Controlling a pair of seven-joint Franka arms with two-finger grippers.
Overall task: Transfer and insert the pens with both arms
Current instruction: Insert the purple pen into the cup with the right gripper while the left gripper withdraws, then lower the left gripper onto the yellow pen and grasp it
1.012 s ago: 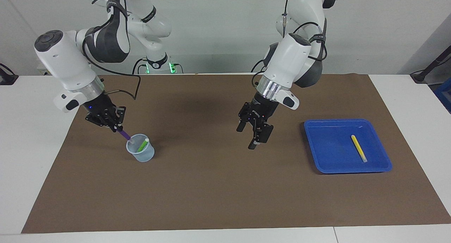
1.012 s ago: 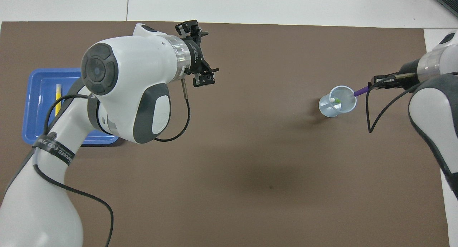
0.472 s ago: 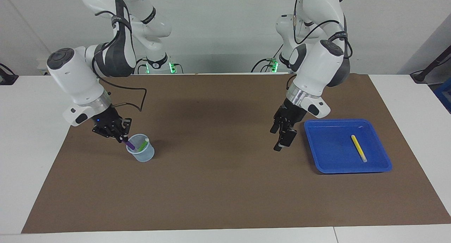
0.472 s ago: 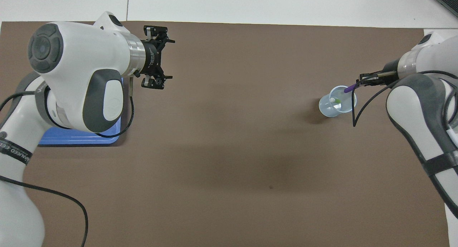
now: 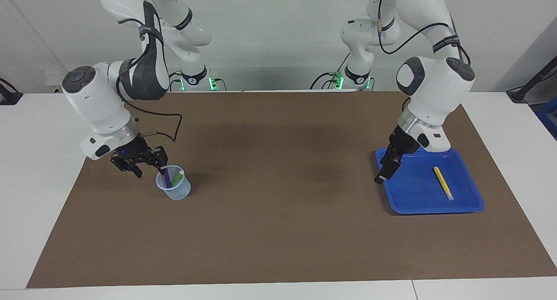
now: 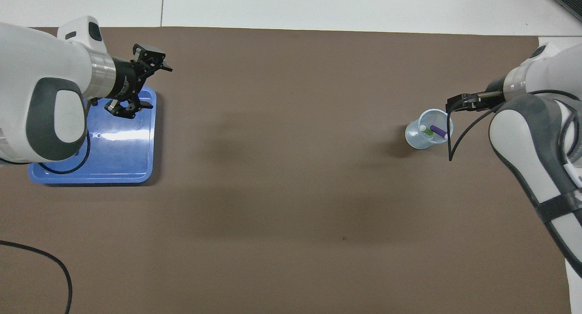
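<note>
From the facing view I see my right gripper [image 5: 148,161] open just beside the cup [image 5: 174,188], which holds the purple pen [image 5: 167,177] and green pen [image 5: 176,178]. The left gripper [image 5: 387,167], empty, hangs over the tray [image 5: 417,206] edge; the yellow pen [image 5: 443,183] lies inside. From overhead, the left gripper [image 6: 144,84] is open over the tray [image 6: 132,168], and both pens are in the cup [image 6: 416,139].

From overhead, the left arm's white body [image 6: 41,118] hides the slim yellow marker pen [image 5: 443,183] in the shallow blue plastic tray [image 6: 132,168].

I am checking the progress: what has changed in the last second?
The right gripper let go of the purple pen, now inside the cup. The left gripper moved over the blue tray. The green pen and yellow pen stayed.
</note>
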